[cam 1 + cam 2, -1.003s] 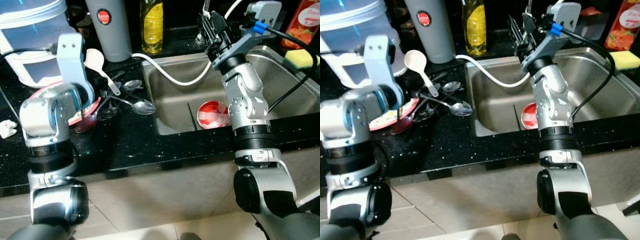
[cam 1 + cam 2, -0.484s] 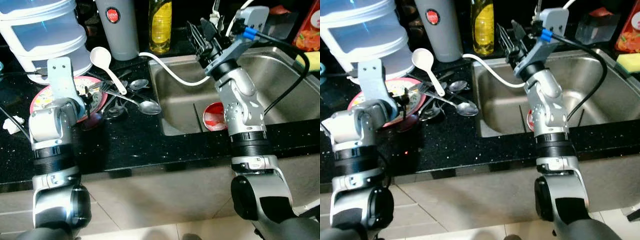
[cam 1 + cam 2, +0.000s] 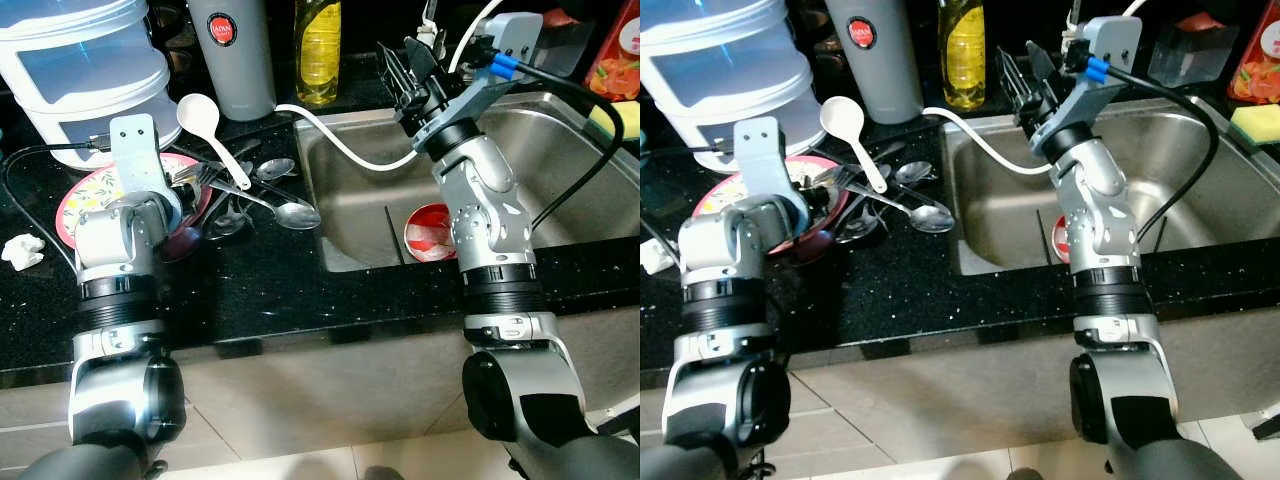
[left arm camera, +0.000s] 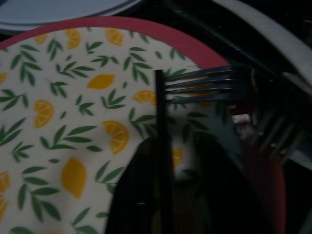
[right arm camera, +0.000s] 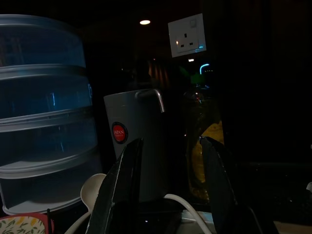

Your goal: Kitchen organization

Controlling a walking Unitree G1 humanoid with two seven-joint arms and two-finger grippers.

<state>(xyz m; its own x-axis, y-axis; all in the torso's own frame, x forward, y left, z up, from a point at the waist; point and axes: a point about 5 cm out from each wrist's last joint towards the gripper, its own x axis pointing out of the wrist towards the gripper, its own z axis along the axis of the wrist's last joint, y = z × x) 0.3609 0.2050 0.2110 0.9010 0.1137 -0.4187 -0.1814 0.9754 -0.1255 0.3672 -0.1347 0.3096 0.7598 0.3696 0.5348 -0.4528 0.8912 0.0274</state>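
Observation:
A red-rimmed plate (image 3: 85,195) with a lemon print lies on the black counter. A fork (image 4: 209,83) rests on its edge. Beside it are piled several spoons (image 3: 288,212) and a white ladle (image 3: 198,110). My left gripper (image 3: 178,205) points down at the plate's rim next to this cutlery. In the left wrist view it is a dark blur (image 4: 178,141) over the plate (image 4: 58,97), with a thin black rod across it. My right gripper (image 3: 405,70) is raised and open above the sink's back left corner. A red bowl (image 3: 430,230) sits in the sink.
A steel sink (image 3: 350,200) lies to the right, with a white hose (image 3: 340,140) across its corner. A clear stacked container (image 3: 80,70), a grey flask (image 3: 235,50) and a yellow bottle (image 3: 318,50) stand at the back. A crumpled tissue (image 3: 20,250) lies far left, a sponge (image 3: 612,118) far right.
The camera has pulled back and shifted. My left wrist has come down toward the plate and cutlery. My right arm stays raised over the sink corner.

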